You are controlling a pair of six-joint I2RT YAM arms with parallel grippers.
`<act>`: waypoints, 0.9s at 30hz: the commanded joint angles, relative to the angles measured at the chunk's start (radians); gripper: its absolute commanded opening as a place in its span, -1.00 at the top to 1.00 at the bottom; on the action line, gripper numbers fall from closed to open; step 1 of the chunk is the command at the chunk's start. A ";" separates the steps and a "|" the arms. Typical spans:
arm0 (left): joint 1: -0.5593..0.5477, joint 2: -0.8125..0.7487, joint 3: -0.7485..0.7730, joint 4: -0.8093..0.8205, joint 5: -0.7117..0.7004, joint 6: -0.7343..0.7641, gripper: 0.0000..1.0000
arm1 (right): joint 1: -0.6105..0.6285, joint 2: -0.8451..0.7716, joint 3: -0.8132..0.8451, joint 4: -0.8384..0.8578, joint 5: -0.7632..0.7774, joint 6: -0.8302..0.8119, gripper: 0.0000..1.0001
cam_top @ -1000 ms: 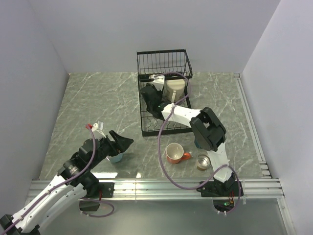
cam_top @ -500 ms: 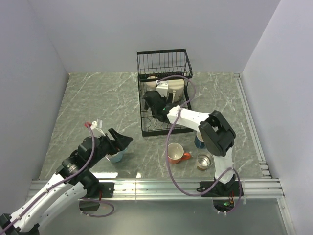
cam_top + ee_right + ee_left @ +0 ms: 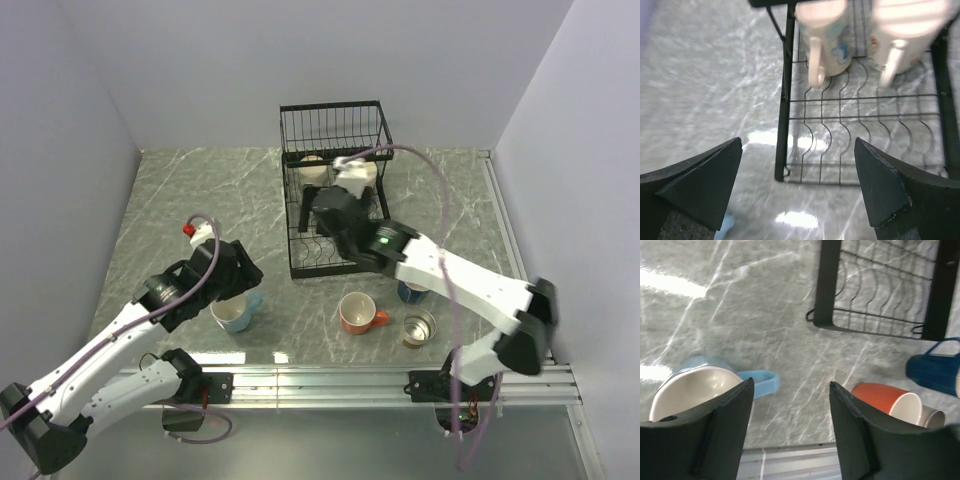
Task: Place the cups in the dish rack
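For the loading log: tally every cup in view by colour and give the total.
Cream mugs, in the dish rack: 2
Light blue mug: 1
Orange mug: 1
Dark blue mug: 1
Steel cup: 1
Total: 6

Rack [image 3: 825, 285] was blk wire. Table [image 3: 200, 200] was grey-green marble w/ white veins. Lt blue mug [image 3: 690, 390] was cream inside; orange mug [image 3: 885, 399] white inside. Dk blue mug [image 3: 932, 374] looked solid; steel cup [image 3: 418, 328] silver. Printed mug [image 3: 827, 42] was cream w/ blue pattern; other cream mug [image 3: 902, 35] also had a coloured print.
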 commanded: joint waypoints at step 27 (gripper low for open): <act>0.077 0.238 0.002 -0.031 -0.035 -0.143 -0.16 | 0.006 -0.697 -0.124 -0.630 0.018 0.281 -0.99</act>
